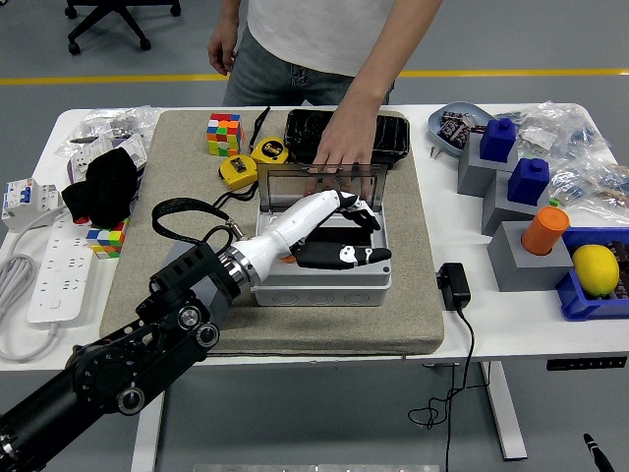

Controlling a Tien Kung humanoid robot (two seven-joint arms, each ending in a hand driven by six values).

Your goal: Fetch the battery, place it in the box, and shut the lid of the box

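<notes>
The grey box (pixel 324 290) sits on the felt mat (pixel 187 167), its clear lid (pixel 291 187) standing upright at the back. A person's hand (pixel 340 155) rests on the lid's top edge and holds it up. My left hand (pixel 356 234), white with black fingers, reaches into the box from the left, fingers stretched out and spread. A small orange piece (pixel 288 260), possibly the battery, shows just under the wrist at the box's left wall. Whether the hand touches it is hidden.
Two yellow tape measures (pixel 239 171) and a Rubik's cube (pixel 223 133) lie behind the box, with a black tray (pixel 389 133) beside them. A power adapter (pixel 453 285) sits right of the mat. Grey blocks, an orange cylinder (pixel 543 228) and a lemon (pixel 596 267) crowd the right side.
</notes>
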